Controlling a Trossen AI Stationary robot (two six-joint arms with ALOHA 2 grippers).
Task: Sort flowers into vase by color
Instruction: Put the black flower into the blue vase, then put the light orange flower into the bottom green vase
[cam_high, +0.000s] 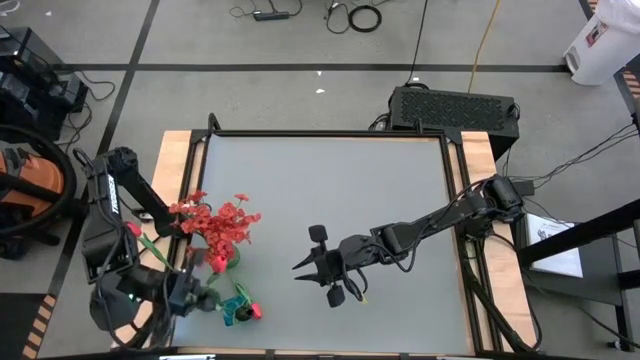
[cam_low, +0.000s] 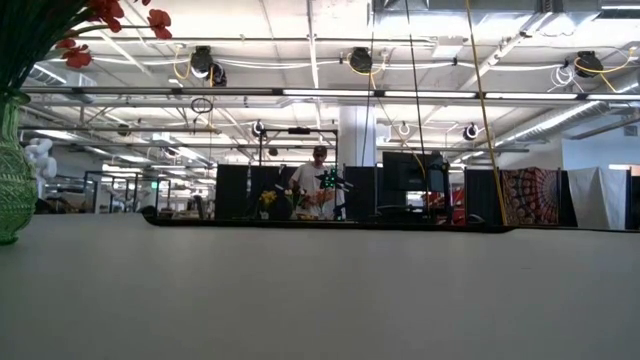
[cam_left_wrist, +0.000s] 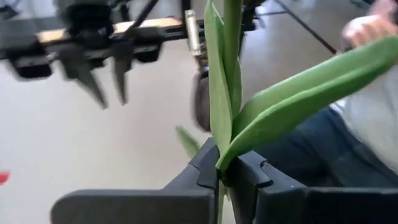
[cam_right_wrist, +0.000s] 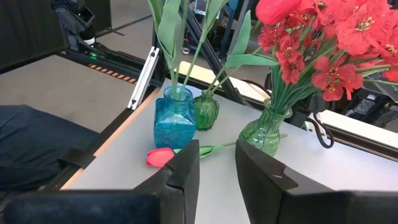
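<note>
Left gripper (cam_left_wrist: 227, 180) is clamped on a green flower stem (cam_left_wrist: 231, 74) at the table's (cam_high: 330, 190) near left corner. Right gripper (cam_right_wrist: 216, 163), empty and parted, faces a fallen tulip (cam_right_wrist: 160, 156), a blue vase (cam_right_wrist: 175, 122) holding stems, a small green vase (cam_right_wrist: 206, 110), and red blooms (cam_right_wrist: 323, 43) in a green vase (cam_right_wrist: 263, 132).

Your tabletop (cam_high: 330, 190): matt grey, smooth, edged in pale wood. Blue vase (cam_right_wrist: 174, 122): glossy textured glass. Green vases (cam_right_wrist: 264, 132): ribbed clear glass. Red blooms (cam_right_wrist: 329, 37): cloth-like, matt. Right claw (cam_right_wrist: 217, 171): matt black plastic.
</note>
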